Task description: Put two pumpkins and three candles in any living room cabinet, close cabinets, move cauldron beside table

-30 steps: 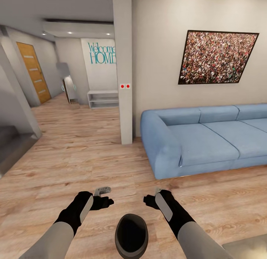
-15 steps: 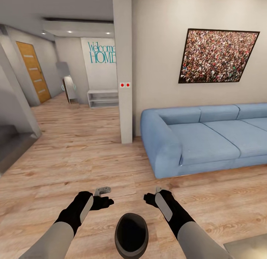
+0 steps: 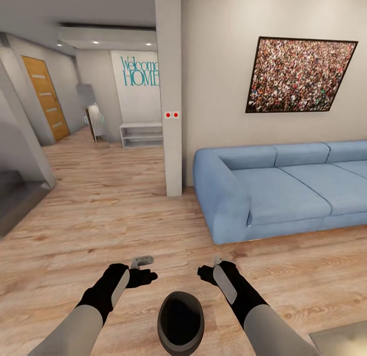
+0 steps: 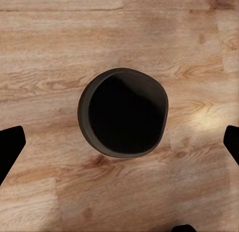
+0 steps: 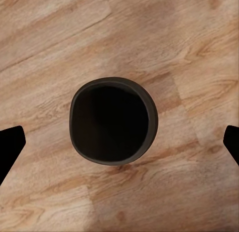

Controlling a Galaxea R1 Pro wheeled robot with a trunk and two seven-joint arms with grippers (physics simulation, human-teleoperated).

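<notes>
The cauldron (image 3: 180,321) sits on the wooden floor (image 3: 102,218) directly in front of the robot, low in the head view, its wide round mouth facing up and its inside dark. The left gripper (image 3: 144,269) hangs just to one side of it and the right gripper (image 3: 208,268) just to the other, both a little beyond the pot's rim and neither touching it.

In the left wrist view the cauldron (image 4: 123,112) lies between the two dark fingertips (image 4: 10,148) that show at the picture's edges, so the left hand is spread wide and holds nothing. The right wrist view gives the same reading: the pot (image 5: 113,120) is centred on the planks with a fingertip (image 5: 11,144) at each edge, the hand wide and empty.

A pale grey slab (image 3: 339,340) cuts into the bottom corner of the head view on the robot's right; it may be a corner of the glass-topped table, though too little of it shows to be sure. Farther off, a long blue sofa (image 3: 275,193) stands against the wall under a framed crowd picture (image 3: 299,75), beside a square grey pillar (image 3: 169,91). Beyond the pillar a hallway runs to a wooden door (image 3: 47,98) and a wall lettered "Welcome HOME" (image 3: 139,73)
</notes>
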